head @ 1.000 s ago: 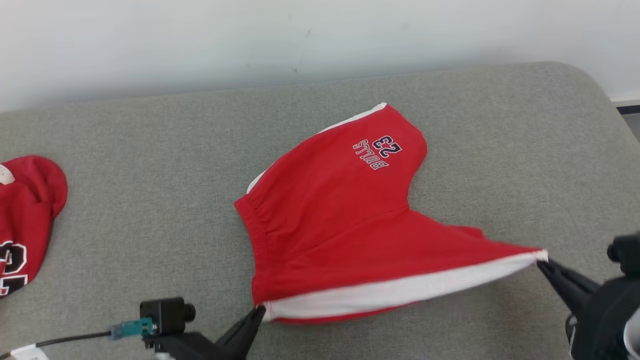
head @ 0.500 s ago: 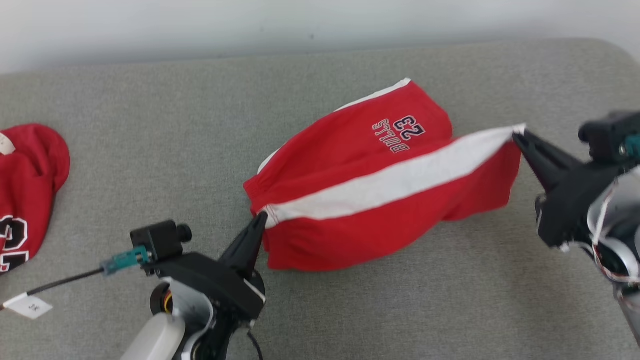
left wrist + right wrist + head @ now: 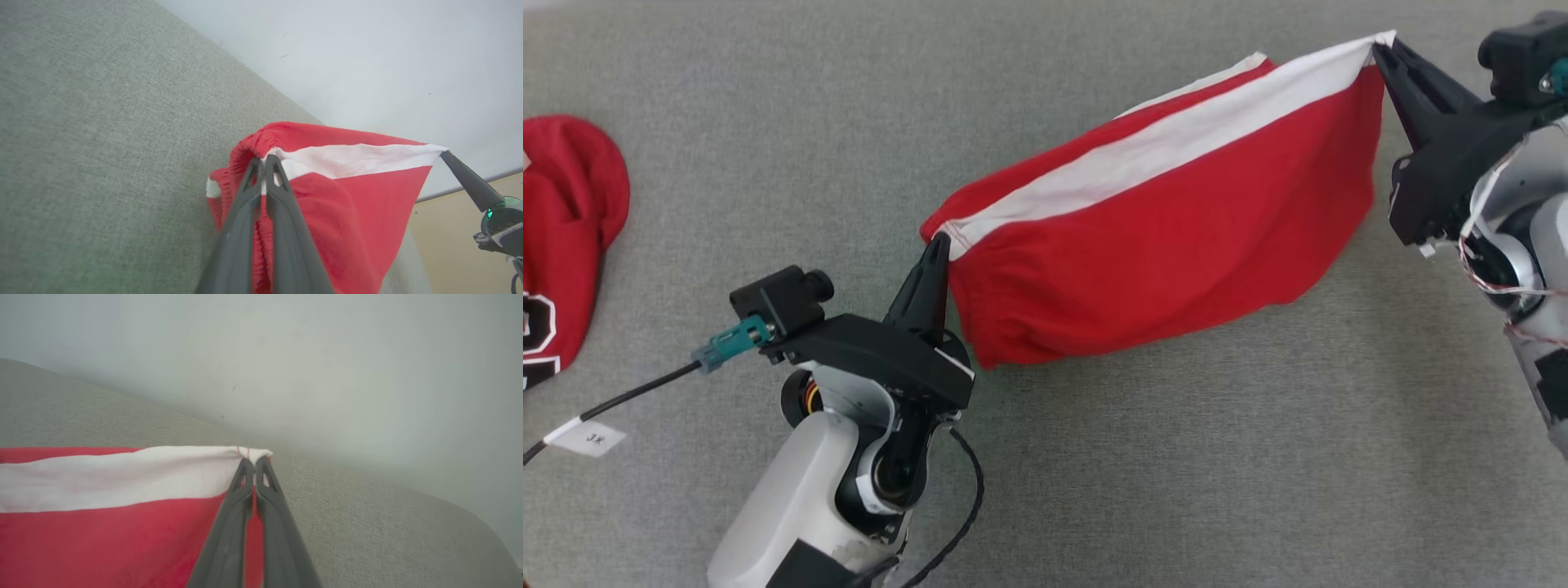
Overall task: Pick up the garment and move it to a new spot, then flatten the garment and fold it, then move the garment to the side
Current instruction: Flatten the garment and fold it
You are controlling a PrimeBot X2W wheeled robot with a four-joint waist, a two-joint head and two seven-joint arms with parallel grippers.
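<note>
The garment [image 3: 1160,237] is a pair of red shorts with a white side stripe, hanging stretched between my two grippers above the grey padded surface [image 3: 1176,457]. My left gripper [image 3: 939,239] is shut on its waistband corner at the stripe's left end, as the left wrist view shows [image 3: 263,160]. My right gripper [image 3: 1379,47] is shut on the stripe's far corner at the upper right, also seen in the right wrist view [image 3: 254,459]. The red cloth [image 3: 102,539] sags below the taut stripe. Its printed side is hidden.
A second red garment [image 3: 564,237] with white lettering lies at the left edge of the grey surface. A pale wall [image 3: 367,61] stands behind the far edge. A cable with a white tag [image 3: 587,437] trails from my left wrist.
Both grippers have carried the stripe edge away from me over the rest of the shorts, hiding the print. The head camera has tilted down, so the wall has left view.
</note>
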